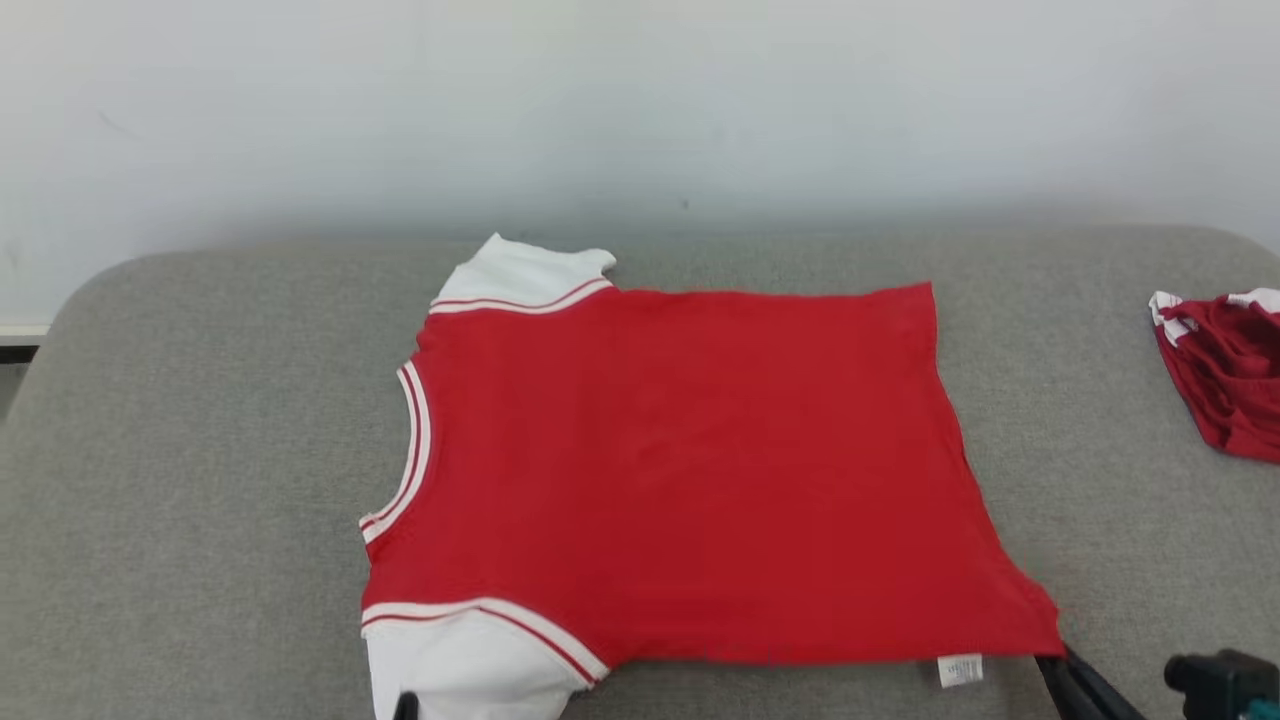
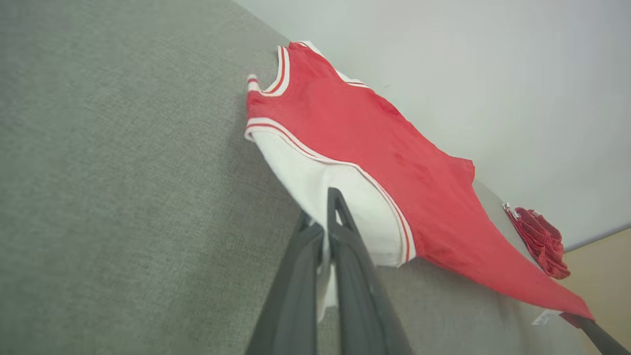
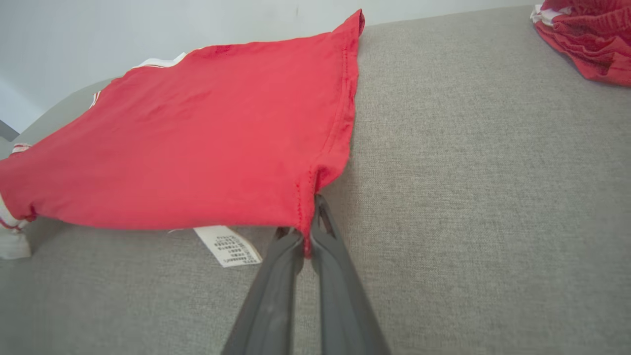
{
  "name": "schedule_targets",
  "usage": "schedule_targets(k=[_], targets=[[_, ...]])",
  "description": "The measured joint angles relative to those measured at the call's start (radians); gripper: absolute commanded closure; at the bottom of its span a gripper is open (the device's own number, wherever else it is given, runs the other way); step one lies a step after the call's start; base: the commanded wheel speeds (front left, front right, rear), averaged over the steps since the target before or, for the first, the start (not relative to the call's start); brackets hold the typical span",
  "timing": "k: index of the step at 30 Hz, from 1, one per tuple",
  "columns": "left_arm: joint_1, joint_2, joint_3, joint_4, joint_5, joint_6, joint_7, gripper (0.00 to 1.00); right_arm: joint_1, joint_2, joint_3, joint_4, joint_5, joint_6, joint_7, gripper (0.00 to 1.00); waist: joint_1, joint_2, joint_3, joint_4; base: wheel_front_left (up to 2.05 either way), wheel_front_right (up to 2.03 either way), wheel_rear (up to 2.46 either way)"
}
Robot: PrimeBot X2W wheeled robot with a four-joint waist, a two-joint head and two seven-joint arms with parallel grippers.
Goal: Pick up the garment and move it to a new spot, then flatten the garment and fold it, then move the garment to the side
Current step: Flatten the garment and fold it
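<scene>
Grey padded surface: lies under both of your grippers and runs out ahead of the fingers to a pale wall.

Garment: red jersey with white sleeves and red-and-white striped trim at the neck and armholes. It lies spread nearly flat on the padding, stretched between your two grippers. The neck opening is on your left gripper's side, the hem on the right gripper's side. The near edge looks raised a little where the corners are pinched.

Second red bundle: crumpled red cloth with white trim, well beyond your right gripper and off to its right, apart from the garment.

Sleeves: the near sleeve sits straight ahead of your left fingers. The far sleeve is across the jersey from them, toward the wall.

Left gripper: fingers pressed together, with white cloth from the near sleeve's edge caught between them.

Right gripper: fingers closed tight on the near hem corner, right at the side seam, with a strip of red fabric showing between them.

Care label: small white tag just left of your right fingers, coming from under the garment's near edge and lying on the padding. It carries several rows of dark print, too fine to read.
</scene>
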Motion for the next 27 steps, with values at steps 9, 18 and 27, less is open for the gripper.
schedule_targets(k=[9,18,27], targets=[[0.081,0.005,-0.019,-0.029,-0.033,-0.008,0.028,1.0,0.195,0.076,-0.174,-0.126,-0.079,0.0,0.13,1.0,0.0001,0.0001,-0.02,0.016,0.0,0.0,0.0],[0.04,0.026,-0.023,-0.05,-0.034,-0.019,0.058,1.0,0.215,0.142,-0.22,-0.189,-0.14,0.0,0.208,1.0,0.0003,0.0002,-0.015,0.018,0.0,0.0,0.0],[-0.088,0.064,-0.047,-0.047,-0.02,-0.054,0.119,1.0,0.139,0.145,-0.219,-0.199,-0.155,0.0,0.256,1.0,0.0003,0.0003,0.018,0.016,0.0,0.0,0.0]])
